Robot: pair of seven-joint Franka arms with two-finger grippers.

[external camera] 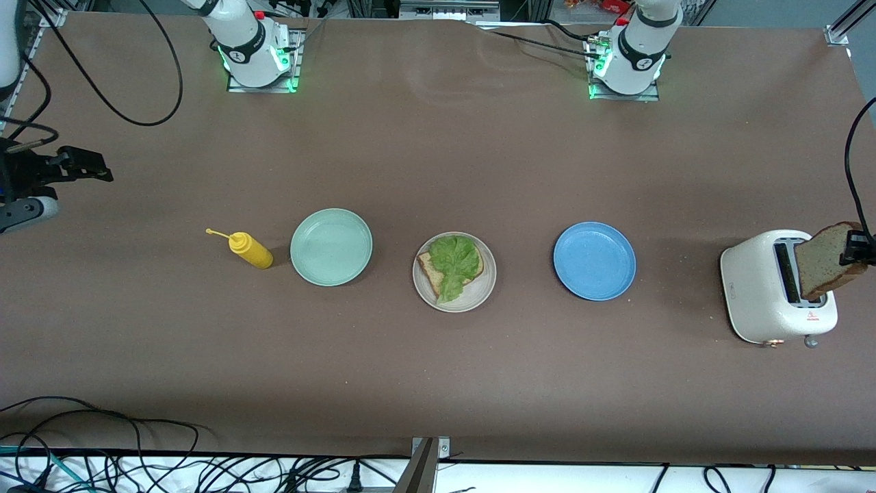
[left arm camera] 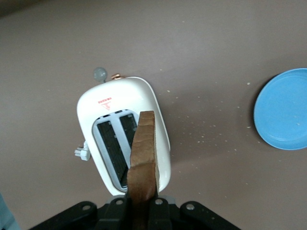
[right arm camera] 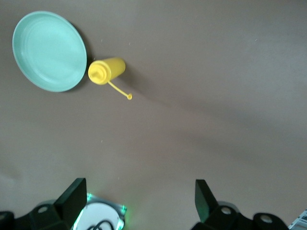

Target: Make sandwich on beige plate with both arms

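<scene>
- Now the left gripper [external camera: 857, 248] is hanging over the white toaster [external camera: 759, 287], clenched on a bread slice [external camera: 825, 261] whose lower edge is just above a slot.
- Meanwhile the right gripper [external camera: 82, 163] is waiting, released, jaws wide, at the right arm's end of the table.
- Centrally, the beige plate [external camera: 479, 291] is carrying one bread slice [external camera: 429, 268] under a lettuce leaf [external camera: 454, 263], between the mint-green plate [external camera: 331, 246] and the blue plate [external camera: 594, 261].
- Alongside, a yellow squeeze bottle [external camera: 250, 250] is lying just beside the mint-green plate.

Your left gripper [external camera: 854, 248] sits at the frame's right edge, fingers [left arm camera: 117, 203] clamped, apparently firmly. Your right gripper [external camera: 82, 164] waits at the left edge, fingers [right arm camera: 72, 196] spread wide.
</scene>
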